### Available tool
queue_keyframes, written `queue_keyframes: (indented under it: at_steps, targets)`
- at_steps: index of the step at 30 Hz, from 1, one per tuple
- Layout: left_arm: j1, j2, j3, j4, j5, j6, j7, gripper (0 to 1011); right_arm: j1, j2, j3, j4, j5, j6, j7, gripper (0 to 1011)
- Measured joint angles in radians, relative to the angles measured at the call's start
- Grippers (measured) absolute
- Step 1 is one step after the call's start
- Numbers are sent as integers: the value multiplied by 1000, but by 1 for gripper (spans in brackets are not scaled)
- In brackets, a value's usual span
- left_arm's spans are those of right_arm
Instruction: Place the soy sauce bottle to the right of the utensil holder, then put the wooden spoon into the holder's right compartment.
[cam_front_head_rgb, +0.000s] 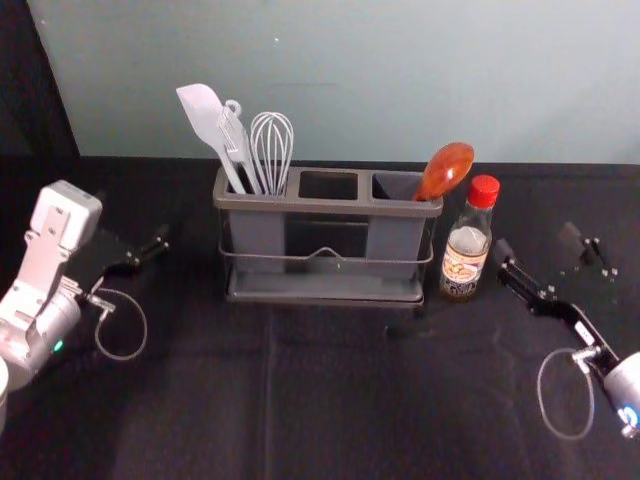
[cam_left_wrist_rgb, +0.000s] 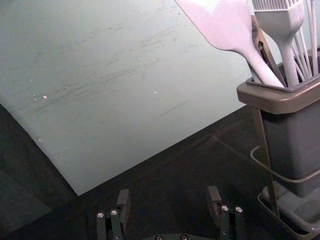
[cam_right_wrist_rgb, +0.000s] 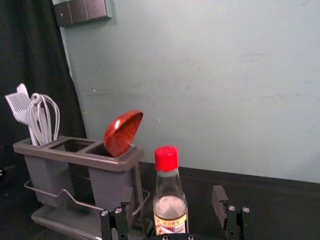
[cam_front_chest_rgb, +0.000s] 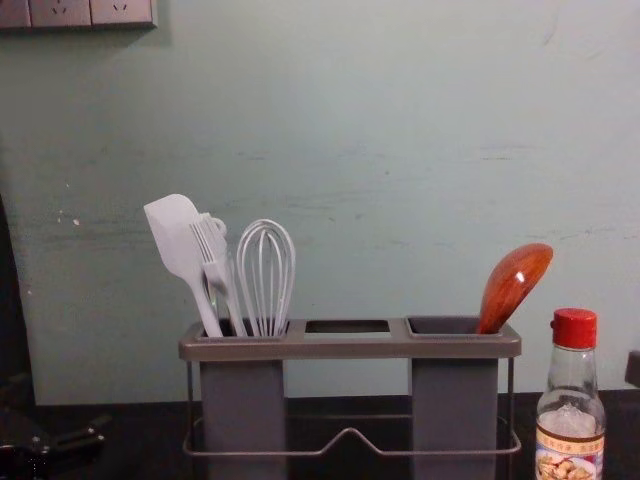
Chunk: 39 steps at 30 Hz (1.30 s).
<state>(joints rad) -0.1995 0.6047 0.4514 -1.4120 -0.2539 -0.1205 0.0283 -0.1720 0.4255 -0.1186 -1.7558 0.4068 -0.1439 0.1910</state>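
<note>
Room opens between whisk (cam_front_head_rgb: 271, 150) and spoon (cam_front_head_rgb: 446, 169); the bottle (cam_front_head_rgb: 467, 248) obstructs the holder's (cam_front_head_rgb: 330, 206) right.

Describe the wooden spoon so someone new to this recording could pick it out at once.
A grey utensil holder stands on the dark table. In its right compartment leans the wooden spoon, bowl up. Its glossy reddish brown sets it apart from the pale utensils in the left compartment.

A pale grey-green wall (cam_front_head_rgb: 400, 80) stands behind the table (cam_front_head_rgb: 200, 430), marked with faint scuffs (cam_left_wrist_rgb: 100, 77) and small white specks (cam_front_chest_rgb: 75, 222). Sockets (cam_front_chest_rgb: 60, 12) sit high up at the chest view's left. Dark cloth (cam_right_wrist_rgb: 30, 65) hangs at the left, and creased black fabric (cam_front_head_rgb: 330, 400) covers the table.
</note>
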Motion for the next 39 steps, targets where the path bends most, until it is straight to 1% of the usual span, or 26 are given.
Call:
queue_keyframes:
  at_steps: [8, 13, 39]
  targets:
    - [0, 0, 0, 0, 0, 0, 0, 1005, 2, -22, 0, 25, -25, 8, 6, 1004]
    - [0, 0, 0, 0, 0, 0, 0, 1005, 24, -31, -7, 50, -45, 28, 25, 1004]
    - [0, 0, 0, 0, 0, 0, 0, 1005, 22, -29, -8, 49, -43, 27, 24, 1004]
